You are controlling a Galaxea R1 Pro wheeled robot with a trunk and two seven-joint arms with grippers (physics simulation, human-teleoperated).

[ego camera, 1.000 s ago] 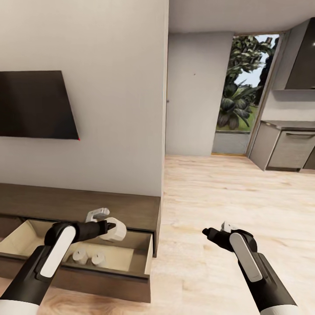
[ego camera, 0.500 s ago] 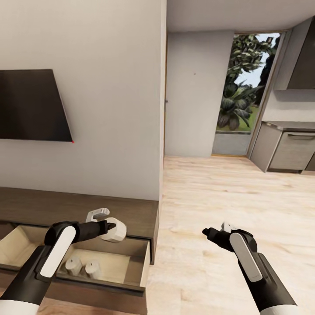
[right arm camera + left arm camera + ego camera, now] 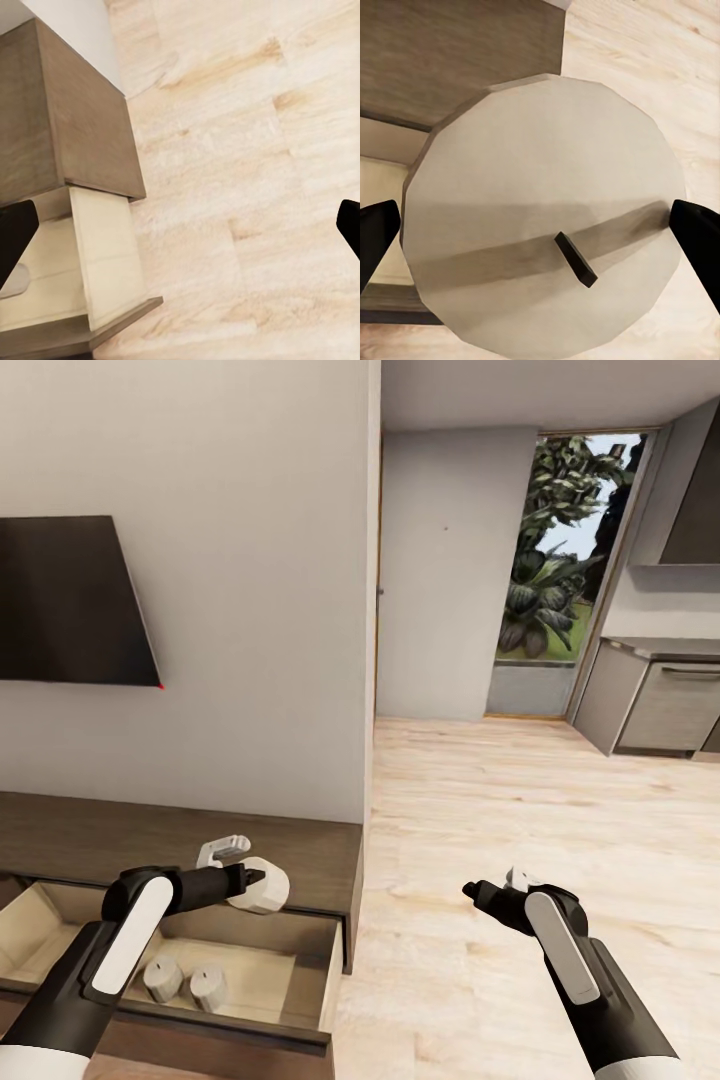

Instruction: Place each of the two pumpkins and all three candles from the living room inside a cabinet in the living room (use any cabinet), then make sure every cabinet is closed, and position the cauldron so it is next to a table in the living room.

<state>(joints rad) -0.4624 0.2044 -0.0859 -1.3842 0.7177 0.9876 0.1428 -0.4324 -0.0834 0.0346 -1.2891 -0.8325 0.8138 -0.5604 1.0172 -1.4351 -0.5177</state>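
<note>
Left hand point(image 3: 262, 884) grips a stubby cream cylinder candle point(image 3: 544, 217) above the open drawer of the dark-brown wood-grain cabinet point(image 3: 300, 840).
Two more cream candles point(image 3: 185, 982) stand near the drawer's front edge; right hand point(image 3: 490, 890) hangs released over the floor.

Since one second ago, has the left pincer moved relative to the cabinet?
Yes, slightly: the left pincer holds its place while the cabinet shifts, so the camera moved.
</note>
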